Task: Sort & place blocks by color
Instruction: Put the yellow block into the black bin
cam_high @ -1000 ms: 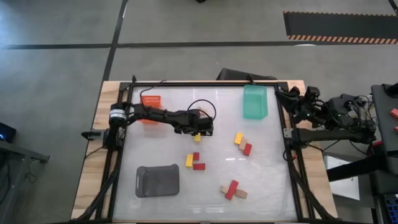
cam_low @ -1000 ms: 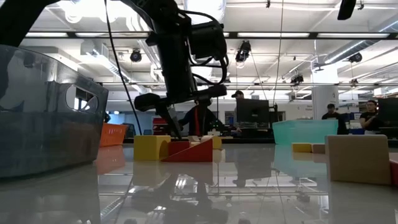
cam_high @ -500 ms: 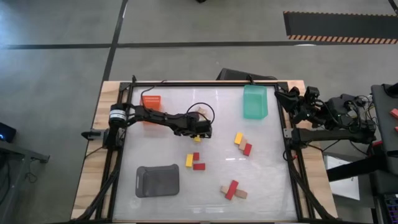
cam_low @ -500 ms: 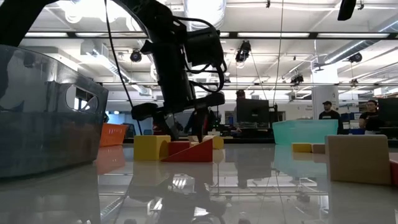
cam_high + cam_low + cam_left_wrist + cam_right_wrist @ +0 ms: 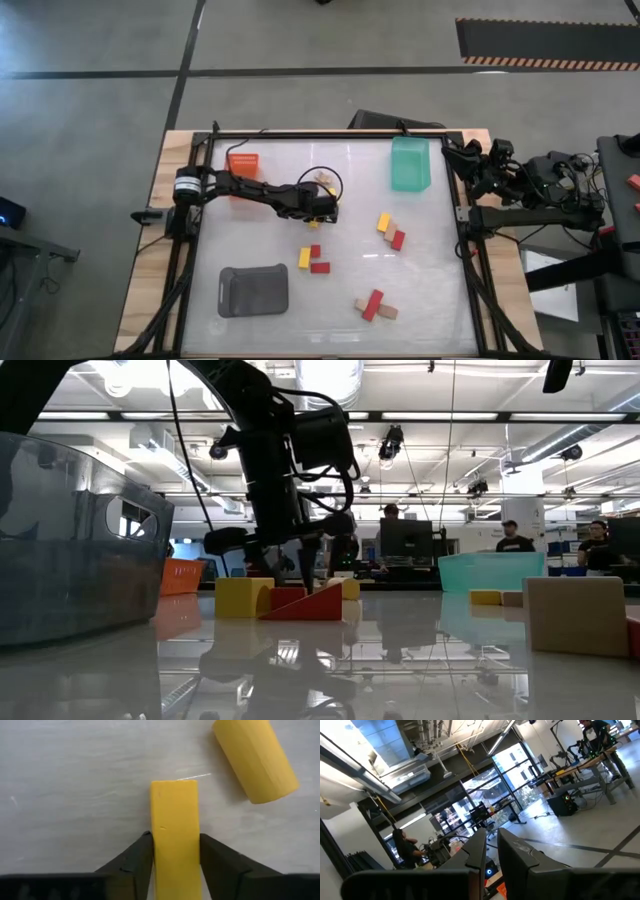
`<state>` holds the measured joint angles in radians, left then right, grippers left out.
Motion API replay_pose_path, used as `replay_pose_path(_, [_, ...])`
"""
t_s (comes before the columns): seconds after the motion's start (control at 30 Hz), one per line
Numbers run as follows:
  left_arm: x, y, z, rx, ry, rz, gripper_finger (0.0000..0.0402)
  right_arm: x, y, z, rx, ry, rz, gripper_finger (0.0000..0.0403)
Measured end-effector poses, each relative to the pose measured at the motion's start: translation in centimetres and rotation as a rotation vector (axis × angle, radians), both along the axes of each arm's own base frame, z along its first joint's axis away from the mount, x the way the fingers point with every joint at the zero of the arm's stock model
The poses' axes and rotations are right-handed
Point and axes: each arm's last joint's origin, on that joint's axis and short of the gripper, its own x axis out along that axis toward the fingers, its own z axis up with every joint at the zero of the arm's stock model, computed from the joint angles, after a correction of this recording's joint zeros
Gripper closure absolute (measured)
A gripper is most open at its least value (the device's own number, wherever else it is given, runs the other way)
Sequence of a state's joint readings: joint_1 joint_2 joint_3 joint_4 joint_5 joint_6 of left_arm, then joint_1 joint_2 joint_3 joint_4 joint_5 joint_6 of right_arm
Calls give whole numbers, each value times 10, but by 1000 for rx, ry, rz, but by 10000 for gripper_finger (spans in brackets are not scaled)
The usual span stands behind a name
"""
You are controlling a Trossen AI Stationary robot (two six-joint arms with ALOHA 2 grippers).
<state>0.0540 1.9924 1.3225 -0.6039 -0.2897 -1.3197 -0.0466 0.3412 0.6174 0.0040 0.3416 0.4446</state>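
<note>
Left end effector (image 5: 175,835) closed on a yellow rectangular wooden block (image 5: 175,810), dark fingers (image 5: 135,860) pressed against its two long sides. Block flat on the white bench (image 5: 75,780), long axis in line with the fingers, plain smooth face up, far end poking out past the fingertips.

Just beyond the fingertips and slightly aside, not touching: a yellow rounded block (image 5: 255,760), lying at a slant. Nothing between the two.

In the high view, close on one side of the end effector (image 5: 322,208), a pale tan block (image 5: 322,180). Near on the opposite side, a tight trio: a small yellow block (image 5: 304,258) and two red blocks (image 5: 320,267). Ahead of the end effector, another touching trio of yellow (image 5: 383,222), tan (image 5: 391,228) and red (image 5: 398,240). Farthest, a red piece (image 5: 373,304) flanked by two tan ones (image 5: 387,312).

Counted: four yellow, four tan, four red so far as can be split.

Three trays: orange tray (image 5: 243,162) behind beside the arm, grey tray (image 5: 253,290) off beyond the near trio, green tray (image 5: 410,163) well ahead.

Right end effector (image 5: 491,837) well apart at the bench's far edge, fingers pinched together, holding nothing.
</note>
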Motion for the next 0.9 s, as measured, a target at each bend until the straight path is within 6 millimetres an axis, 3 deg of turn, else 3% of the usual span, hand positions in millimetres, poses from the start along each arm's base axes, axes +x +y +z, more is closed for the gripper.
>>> replay_pose_path(0.47, [-1,0,10,-8,6,-42,291,0,0,0,0,0,0,364])
replay_pose_path(0.73, [-13,-2,54,41,-54,-168,291,0,0,-1,0,10,0,364])
replay_pose_path(0.9, [-30,-5,95,75,-115,-302,291,2,0,-3,2,31,1,364])
